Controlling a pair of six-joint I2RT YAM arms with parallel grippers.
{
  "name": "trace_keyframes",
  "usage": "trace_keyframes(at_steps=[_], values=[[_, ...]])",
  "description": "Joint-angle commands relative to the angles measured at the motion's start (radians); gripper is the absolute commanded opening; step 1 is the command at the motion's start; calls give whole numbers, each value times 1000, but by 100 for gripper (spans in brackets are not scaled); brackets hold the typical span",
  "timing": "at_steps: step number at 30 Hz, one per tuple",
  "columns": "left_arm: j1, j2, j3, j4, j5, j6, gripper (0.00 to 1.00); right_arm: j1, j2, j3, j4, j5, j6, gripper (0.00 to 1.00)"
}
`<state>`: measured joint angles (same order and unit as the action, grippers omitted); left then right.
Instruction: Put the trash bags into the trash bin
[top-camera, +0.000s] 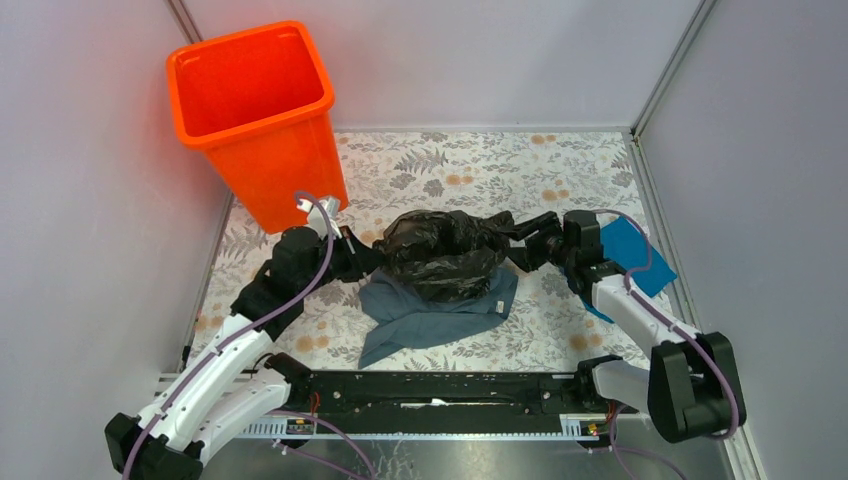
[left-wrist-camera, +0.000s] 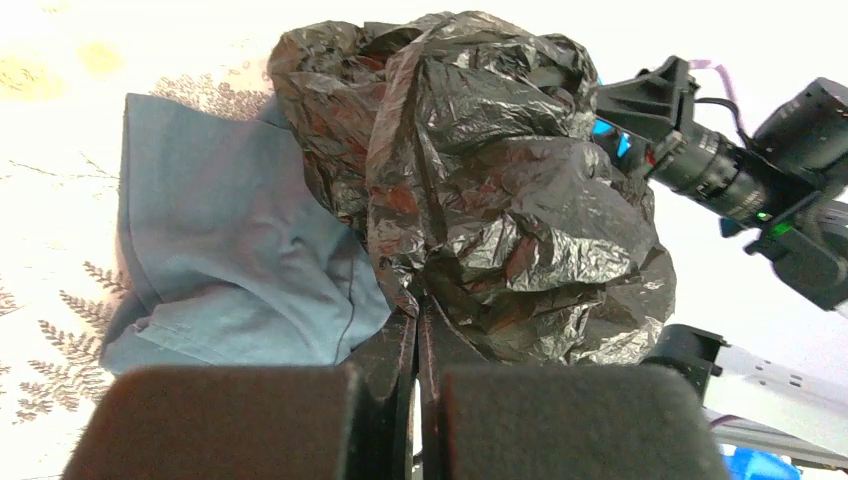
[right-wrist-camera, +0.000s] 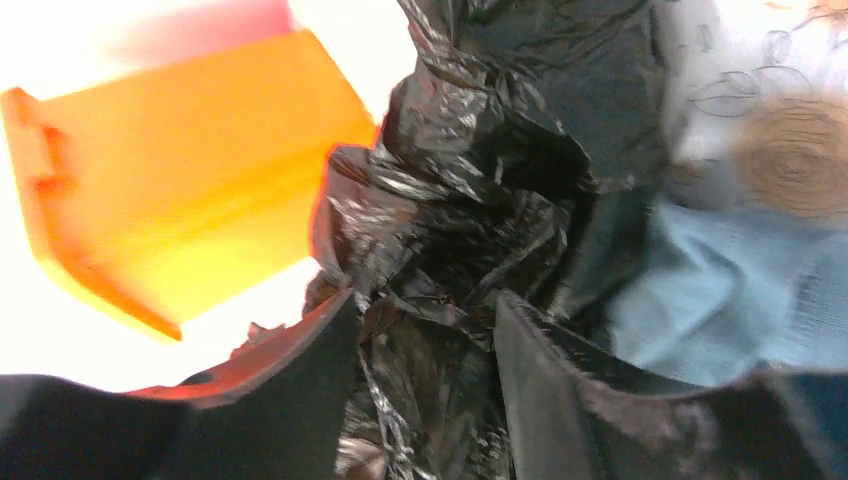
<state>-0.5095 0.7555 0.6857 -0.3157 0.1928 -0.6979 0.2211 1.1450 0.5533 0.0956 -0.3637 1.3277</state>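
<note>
Ideally, with left gripper (left-wrist-camera: 416, 325) pinched tight and right gripper (right-wrist-camera: 425, 335) half-closed on the crinkled black plastic bag (top-camera: 445, 250), you needed an even lift toward the far-left orange plastic bin (top-camera: 285, 165).

the trash bag (top-camera: 445, 252) hides part of the grey cloth (top-camera: 425, 322); the trash bin (right-wrist-camera: 190, 190) is blurred

Soft, even light is filling the top view. Both wrist views are blowing out white; the right one is blurring the bin (right-wrist-camera: 200, 190), and glare is glinting on the bag (left-wrist-camera: 500, 200).
</note>
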Motion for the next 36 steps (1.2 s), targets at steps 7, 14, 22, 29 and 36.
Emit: trace_keyframes(at_steps=[7, 14, 22, 29, 36], values=[[-1, 83, 93, 77, 43, 3, 0, 4, 170, -33, 440, -68, 262, 27], [-1, 35, 86, 7, -45, 45, 0, -1, 80, -39, 203, -60, -35, 82], [-1, 3, 29, -1, -18, -1, 0, 6, 84, -46, 218, -117, 8, 89], [-1, 44, 110, 50, 37, -23, 0, 26, 198, 25, 371, -143, 155, 62], [-2, 290, 326, 166, 3, 64, 0, -80, 254, 234, 252, -27, -48, 0]])
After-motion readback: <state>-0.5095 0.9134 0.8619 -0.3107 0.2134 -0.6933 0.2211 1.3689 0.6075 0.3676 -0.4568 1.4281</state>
